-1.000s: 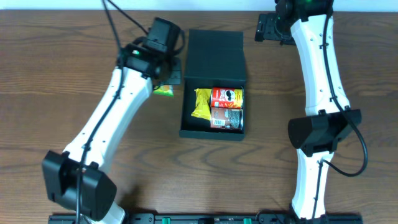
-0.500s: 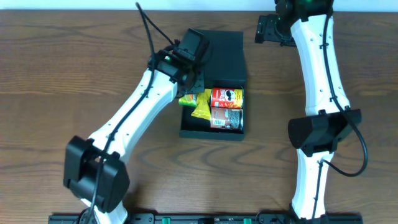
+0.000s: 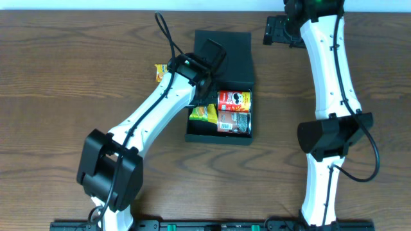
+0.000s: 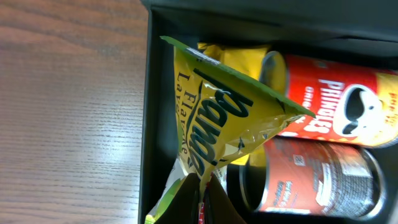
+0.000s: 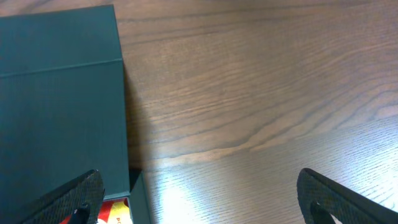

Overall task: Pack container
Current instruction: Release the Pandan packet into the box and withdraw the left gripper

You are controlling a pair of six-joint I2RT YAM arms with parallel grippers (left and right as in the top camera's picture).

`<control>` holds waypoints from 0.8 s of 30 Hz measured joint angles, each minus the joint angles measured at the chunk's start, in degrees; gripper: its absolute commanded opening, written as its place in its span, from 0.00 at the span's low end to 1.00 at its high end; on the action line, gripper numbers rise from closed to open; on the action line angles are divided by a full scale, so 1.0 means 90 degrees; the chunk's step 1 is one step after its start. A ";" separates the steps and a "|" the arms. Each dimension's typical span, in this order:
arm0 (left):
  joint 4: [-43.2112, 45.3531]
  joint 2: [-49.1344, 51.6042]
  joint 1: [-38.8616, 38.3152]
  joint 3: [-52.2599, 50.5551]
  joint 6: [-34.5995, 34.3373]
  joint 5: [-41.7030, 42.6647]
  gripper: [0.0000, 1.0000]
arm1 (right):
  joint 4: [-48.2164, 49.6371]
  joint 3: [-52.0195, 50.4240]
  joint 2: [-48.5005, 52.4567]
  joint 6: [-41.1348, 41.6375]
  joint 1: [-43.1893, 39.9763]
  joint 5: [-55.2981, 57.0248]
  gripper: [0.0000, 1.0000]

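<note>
Wood-grain tabletop (image 3: 58, 77) is spread under both arms, and the container (image 3: 218, 137) is set at its middle, its flap lid laid open toward the far edge. The left fingers (image 4: 200, 200) are pinched shut on a corner of a yellow-green chip packet (image 4: 217, 118). That packet is hung over the left side of the open cavity, just beside a red can (image 4: 336, 112) and a darker can (image 4: 311, 180) laid on their sides. The cavity is thus placed straight below the held packet, its free strip run along the left wall, so a short lowering before release is judged to be needed. The right fingers (image 3: 277, 30) are held wide and empty near the lid's far right corner, so the left arm is the nearer. Another packet (image 3: 159, 72) is left on the tabletop beside the container.
</note>
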 measured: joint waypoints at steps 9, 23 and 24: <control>0.0000 0.0714 0.0000 0.0000 -0.0061 -0.0015 0.06 | -0.0017 0.0000 0.0000 -0.0041 0.0000 0.0000 0.99; 0.0104 0.0721 0.0000 0.0000 -0.0204 -0.0410 0.06 | 0.0002 0.0000 0.0000 -0.0044 0.0000 0.0000 0.99; 0.0107 0.0721 0.0000 0.0000 -0.0202 -0.0420 0.06 | 0.0002 0.0000 0.0000 -0.0044 0.0000 0.0000 0.99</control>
